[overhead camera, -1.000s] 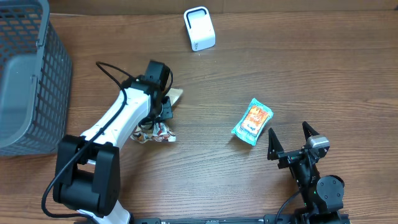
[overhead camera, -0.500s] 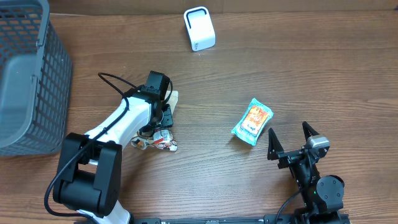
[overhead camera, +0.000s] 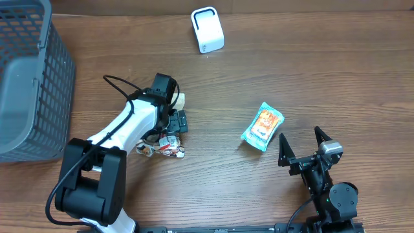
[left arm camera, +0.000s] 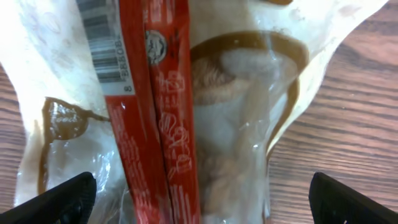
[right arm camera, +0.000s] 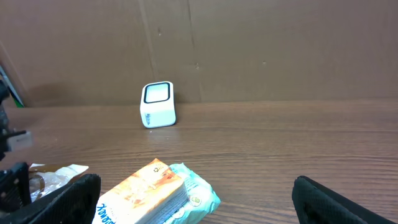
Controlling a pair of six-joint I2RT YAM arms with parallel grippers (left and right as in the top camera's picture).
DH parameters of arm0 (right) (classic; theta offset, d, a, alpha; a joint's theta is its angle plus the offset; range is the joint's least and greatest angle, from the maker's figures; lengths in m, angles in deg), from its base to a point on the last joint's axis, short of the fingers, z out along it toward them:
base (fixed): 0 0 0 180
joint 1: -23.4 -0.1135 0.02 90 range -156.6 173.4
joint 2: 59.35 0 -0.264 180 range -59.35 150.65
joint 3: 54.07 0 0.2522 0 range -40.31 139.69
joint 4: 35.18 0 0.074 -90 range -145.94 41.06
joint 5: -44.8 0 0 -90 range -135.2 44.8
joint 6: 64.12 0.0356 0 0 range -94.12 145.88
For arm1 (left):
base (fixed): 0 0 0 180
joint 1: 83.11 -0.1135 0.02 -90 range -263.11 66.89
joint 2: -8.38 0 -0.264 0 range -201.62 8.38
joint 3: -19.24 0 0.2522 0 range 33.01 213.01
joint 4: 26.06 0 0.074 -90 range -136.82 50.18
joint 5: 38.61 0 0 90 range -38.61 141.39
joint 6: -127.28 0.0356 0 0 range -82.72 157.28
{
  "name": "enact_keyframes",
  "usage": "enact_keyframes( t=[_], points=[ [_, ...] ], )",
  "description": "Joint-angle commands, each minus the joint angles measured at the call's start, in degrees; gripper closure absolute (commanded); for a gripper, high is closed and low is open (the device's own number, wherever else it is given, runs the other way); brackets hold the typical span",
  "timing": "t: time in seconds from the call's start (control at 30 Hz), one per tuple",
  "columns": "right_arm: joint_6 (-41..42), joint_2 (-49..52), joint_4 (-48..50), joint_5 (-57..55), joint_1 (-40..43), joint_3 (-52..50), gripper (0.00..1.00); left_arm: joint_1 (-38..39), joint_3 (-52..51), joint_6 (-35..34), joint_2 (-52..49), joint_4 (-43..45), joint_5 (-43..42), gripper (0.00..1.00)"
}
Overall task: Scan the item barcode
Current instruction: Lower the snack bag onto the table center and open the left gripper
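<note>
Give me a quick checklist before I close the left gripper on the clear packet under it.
1. Left gripper jaws wide apart: ok.
2. Clear snack packet lying between the fingers, on the table: ok.
3. Barcode facing up toward the wrist camera: ok, though its top is cut off by the frame edge.
4. Way to the white scanner free of other things: ok, only bare wood in the overhead view.
5. Right gripper open and parked away from the left arm: ok.
6. Scanner switched on: cannot tell.
</note>
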Motion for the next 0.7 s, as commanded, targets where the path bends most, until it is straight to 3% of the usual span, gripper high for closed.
enact_keyframes(
  t=[0.0,0.23,0.43,0.67],
  points=[
    [-0.2,-0.2,0.4,-0.3,0.2,-0.6,0.00,0.2,7.1,2.3,3.3,-2.9,2.7,0.00],
    [-0.2,-0.2,0.4,-0.3,0.2,-0.6,0.00,-0.8,21.1,4.2,5.9,-11.8,8.0,0.00],
    [-0.2,-0.2,0.4,-0.3,0.2,-0.6,0.00,-3.2,29.8,5.0,6.5,-14.3,10.3,0.00],
    [-0.2,-0.2,0.4,-0.3,0.2,-0.6,0.00,-5.7,31.2,5.2,6.4,-14.3,1.8,0.03]
  ],
)
